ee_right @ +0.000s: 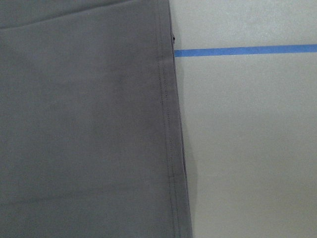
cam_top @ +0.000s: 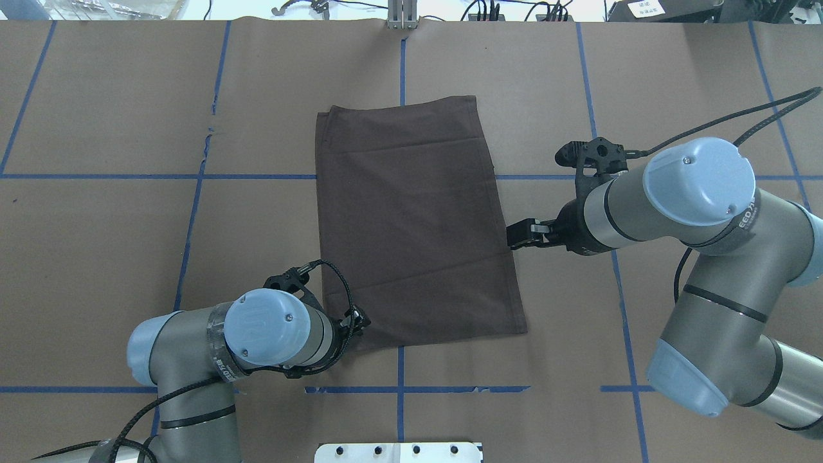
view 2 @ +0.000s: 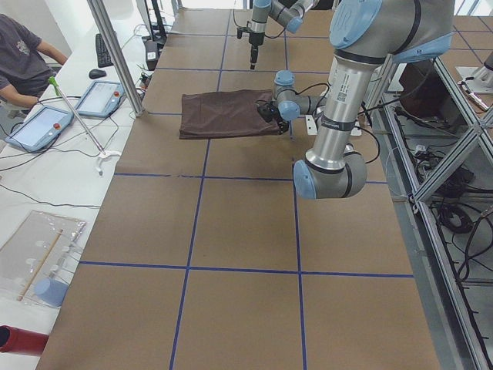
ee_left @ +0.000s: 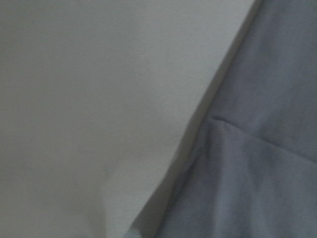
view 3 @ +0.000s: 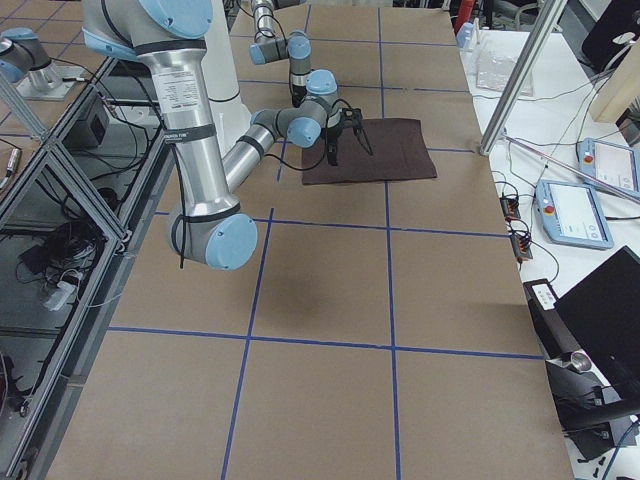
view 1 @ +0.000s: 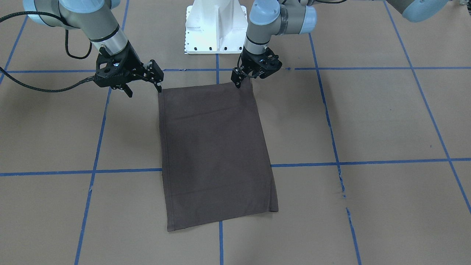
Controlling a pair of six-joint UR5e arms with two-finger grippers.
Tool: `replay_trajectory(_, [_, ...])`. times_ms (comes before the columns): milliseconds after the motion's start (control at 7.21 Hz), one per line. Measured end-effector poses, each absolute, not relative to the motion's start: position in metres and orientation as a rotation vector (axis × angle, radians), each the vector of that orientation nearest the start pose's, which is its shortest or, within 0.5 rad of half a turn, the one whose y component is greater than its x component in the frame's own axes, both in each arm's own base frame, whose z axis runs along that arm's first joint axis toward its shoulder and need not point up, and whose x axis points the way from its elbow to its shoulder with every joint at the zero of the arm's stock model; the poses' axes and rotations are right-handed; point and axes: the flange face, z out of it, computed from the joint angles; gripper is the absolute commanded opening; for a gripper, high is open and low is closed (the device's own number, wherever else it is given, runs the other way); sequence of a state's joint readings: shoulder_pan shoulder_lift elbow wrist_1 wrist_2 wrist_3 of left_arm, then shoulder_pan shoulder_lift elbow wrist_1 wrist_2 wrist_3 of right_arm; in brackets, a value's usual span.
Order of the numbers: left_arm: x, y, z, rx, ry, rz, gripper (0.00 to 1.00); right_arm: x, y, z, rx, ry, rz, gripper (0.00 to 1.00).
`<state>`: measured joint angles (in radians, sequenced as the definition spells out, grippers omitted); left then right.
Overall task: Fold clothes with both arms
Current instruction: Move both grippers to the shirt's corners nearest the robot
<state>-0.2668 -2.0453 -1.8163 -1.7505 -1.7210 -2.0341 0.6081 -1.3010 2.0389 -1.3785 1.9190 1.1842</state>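
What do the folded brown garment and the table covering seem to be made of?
The T-shirt: likely soft knit cotton, matte; a stitched hem line and gentle creases show. The table covering: apparently brown kraft paper or card, matte and smooth, sectioned by blue tape.

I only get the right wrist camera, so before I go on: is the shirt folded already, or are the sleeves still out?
Observer: The shirt lies flat on the table as a plain rectangle. No sleeves or collar show.
Operator: What's the other arm doing?
Observer: The left arm's fingers are low at the shirt corner on the robot's left, at the end nearest the white base. I cannot tell whether they grip the cloth.
Operator: And on my side?
Observer: The right arm's fingers are spread open above the shirt's long edge on the robot's right.
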Motion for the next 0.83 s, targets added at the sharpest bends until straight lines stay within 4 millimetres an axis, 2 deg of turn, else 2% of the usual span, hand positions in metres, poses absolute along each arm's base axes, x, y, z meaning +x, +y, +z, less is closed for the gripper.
replay_trajectory(139, [0.574, -0.279, 0.264, -0.232, 0.896, -0.611, 0.3, -0.384, -0.39, 0.284, 0.156, -0.962, 0.043, 1.0])
replay_trajectory(277, [0.574, -0.278, 0.264, -0.233, 0.897, -0.608, 0.29, -0.383, -0.39, 0.284, 0.157, -0.963, 0.045, 1.0])
replay_trajectory(416, [0.576, -0.274, 0.264, -0.234, 0.896, -0.602, 0.09, -0.383, -0.39, 0.284, 0.158, -0.963, 0.045, 1.0])
replay_trajectory(555, [0.578, -0.269, 0.264, -0.237, 0.894, -0.595, 0.0, -0.383, -0.391, 0.284, 0.158, -0.962, 0.047, 1.0])
replay_trajectory(832, [0.578, -0.266, 0.263, -0.238, 0.896, -0.589, 0.0, -0.384, -0.391, 0.287, 0.152, -0.956, 0.051, 1.0])
